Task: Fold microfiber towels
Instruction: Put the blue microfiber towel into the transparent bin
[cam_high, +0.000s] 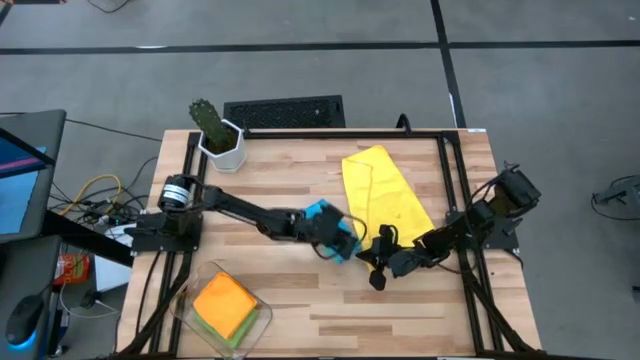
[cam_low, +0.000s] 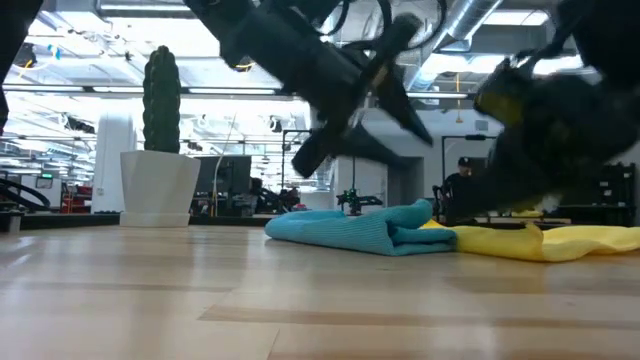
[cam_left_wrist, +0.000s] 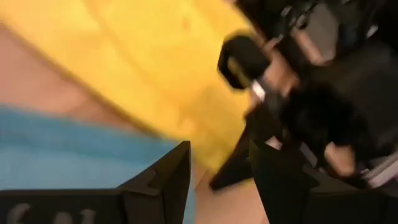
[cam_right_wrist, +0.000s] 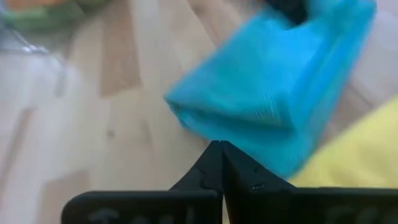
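Wooden table (cam_high: 300, 190): left hand (cam_high: 345, 240) open over blue towel (cam_high: 322, 214), right hand (cam_high: 378, 272) closed, no writing legible.

The floor (cam_high: 300, 60) is grey with dark lines. A black vent (cam_high: 284, 111) sits by the far edge. Far off, long ceiling lights (cam_low: 120, 60) shine brightly.
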